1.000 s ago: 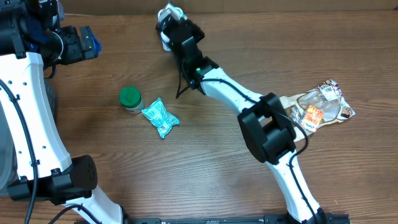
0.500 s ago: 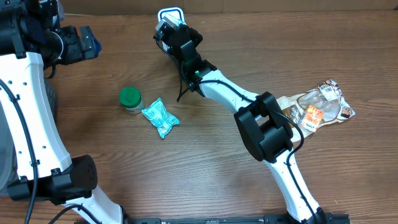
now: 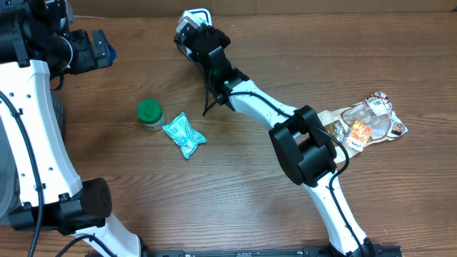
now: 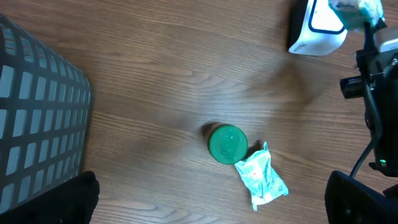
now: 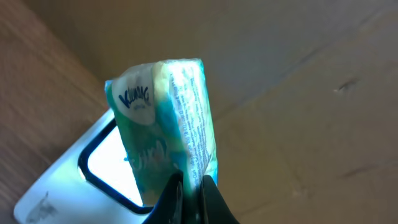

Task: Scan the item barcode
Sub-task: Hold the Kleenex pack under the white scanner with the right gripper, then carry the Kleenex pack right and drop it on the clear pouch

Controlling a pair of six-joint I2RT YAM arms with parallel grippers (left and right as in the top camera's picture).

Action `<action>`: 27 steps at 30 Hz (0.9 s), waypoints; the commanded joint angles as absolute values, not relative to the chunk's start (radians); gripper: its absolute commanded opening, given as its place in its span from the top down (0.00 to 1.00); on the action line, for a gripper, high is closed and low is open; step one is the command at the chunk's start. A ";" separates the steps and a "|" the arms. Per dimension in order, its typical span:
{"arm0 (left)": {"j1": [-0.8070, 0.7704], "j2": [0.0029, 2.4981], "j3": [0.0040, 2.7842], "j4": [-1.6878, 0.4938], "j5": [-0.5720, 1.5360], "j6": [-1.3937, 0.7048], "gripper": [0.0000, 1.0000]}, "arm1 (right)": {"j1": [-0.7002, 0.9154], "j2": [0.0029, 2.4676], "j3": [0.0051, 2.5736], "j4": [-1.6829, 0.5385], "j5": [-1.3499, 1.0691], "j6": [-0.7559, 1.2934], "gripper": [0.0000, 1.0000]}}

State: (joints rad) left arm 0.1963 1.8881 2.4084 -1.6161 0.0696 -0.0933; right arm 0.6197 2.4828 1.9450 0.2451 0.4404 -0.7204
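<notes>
My right gripper (image 5: 191,186) is shut on a teal and white tissue pack (image 5: 165,124), pinching its bottom edge. The pack stands upright right in front of the lit window of the white scanner (image 5: 109,168). From overhead, that gripper (image 3: 190,30) sits at the table's far edge, just in front of the scanner (image 3: 196,14). The left wrist view shows the scanner (image 4: 317,28) with the pack (image 4: 357,6) beside it at the top right. My left gripper (image 4: 211,205) hangs open high over the left side, its jaws wide apart with nothing between them.
A green-lidded jar (image 3: 149,113) and a teal packet (image 3: 183,134) lie left of centre, touching. Clear snack bags (image 3: 368,121) lie at the right. A dark mesh basket (image 4: 37,112) stands at the left edge. A cardboard wall rises behind the scanner.
My right gripper has shifted slightly left with the pack, and the scanner's window now shows beside it. The left arm has not moved.
</notes>
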 commanded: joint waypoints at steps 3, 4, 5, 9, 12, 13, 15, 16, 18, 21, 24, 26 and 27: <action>0.189 1.885 2.409 -1.615 0.064 -0.074 0.00 | 0.609 2.436 1.965 0.288 0.424 -0.702 0.96; 0.189 1.885 2.410 -1.615 0.064 -0.074 0.01 | 0.606 2.434 1.965 0.292 0.424 -0.718 0.96; 0.189 1.885 2.410 -1.615 0.063 -0.074 0.00 | 0.600 2.434 1.965 0.297 0.423 -0.741 0.96; 0.189 1.885 2.409 -1.615 0.064 -0.074 0.00 | 0.564 2.443 1.965 0.243 0.304 -0.768 0.96; 0.189 1.885 2.409 -1.615 0.064 -0.074 0.01 | 0.540 2.463 1.965 0.241 0.239 -0.768 0.96; 0.189 1.885 2.409 -1.616 0.064 -0.074 0.00 | 0.536 2.466 1.965 0.245 0.241 -0.768 0.96; 0.189 1.885 2.409 -1.615 0.064 -0.074 0.01 | 0.531 2.477 1.965 0.249 0.241 -0.768 0.96; 0.189 1.885 2.409 -1.615 0.064 -0.074 0.01 | 0.529 2.481 1.965 0.249 0.241 -0.768 0.96; 0.189 1.885 2.409 -1.615 0.064 -0.074 0.00 | 0.530 2.482 1.965 0.249 0.241 -0.768 0.96; 0.189 1.885 2.409 -1.615 0.064 -0.074 0.00 | 0.534 2.482 1.965 0.270 0.241 -0.768 0.96; 0.189 1.885 2.409 -1.616 0.064 -0.074 0.00 | 0.551 2.470 1.965 0.282 0.230 -0.761 0.96; 0.189 1.885 2.410 -1.615 0.064 -0.074 0.00 | 0.564 2.444 1.965 0.274 0.230 -0.708 0.96; 0.189 1.885 2.410 -1.615 0.064 -0.074 0.00 | 0.568 2.428 1.965 0.260 0.230 -0.676 0.96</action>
State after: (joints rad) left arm 0.1963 1.8881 2.4084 -1.6161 0.0700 -0.0929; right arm 0.5400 2.4828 1.9450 0.2714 0.2474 -0.7547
